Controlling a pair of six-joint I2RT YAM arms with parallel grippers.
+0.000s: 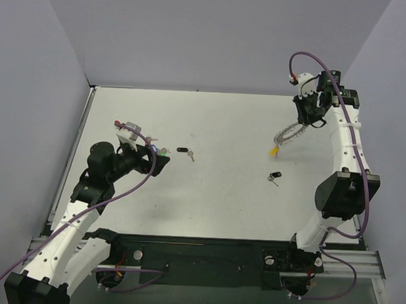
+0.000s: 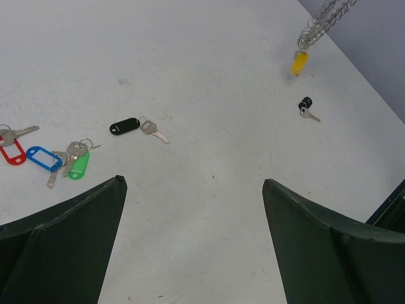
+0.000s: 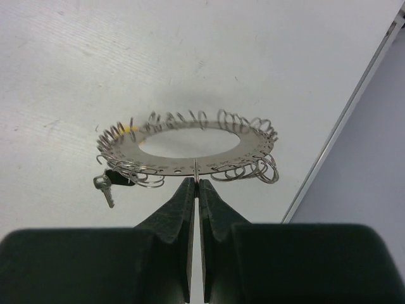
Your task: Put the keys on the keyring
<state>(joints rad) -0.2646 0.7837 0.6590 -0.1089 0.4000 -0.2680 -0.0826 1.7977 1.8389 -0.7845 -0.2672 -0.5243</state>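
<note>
The right tool [image 3: 197, 183] was pressed together on the near edge of the keyring [image 1: 289, 133], pinching the flat silver loop so that it hung clear of the white counter [image 1: 221, 206], with its shadow lying underneath. Small wire rings fringed the loop all the way round. A yellow-tagged key [image 2: 299, 62] dangled from the low side of the keyring, on the side away from the right tool; whether its tip touched the counter could not be told. Near the keyring, just past the yellow tag and toward the arm bases, lay one black-tagged key [image 1: 275, 176], flat and apart from everything else. Well away from the keyring, toward the left arm, a second black-tagged key [image 2: 124, 126] lay alone with its blade pointing toward the arm bases. Farther still from the keyring sat a loose cluster: a green-tagged key [image 2: 80, 166], a blue-tagged key [image 2: 43, 158] touching or overlapping it, and a red-tagged key [image 2: 12, 152] on the outer side. The left tool [image 2: 193, 182] hung over the counter near that cluster, its fingers spread wide and holding nothing, facing across the counter toward the keyring.
</note>
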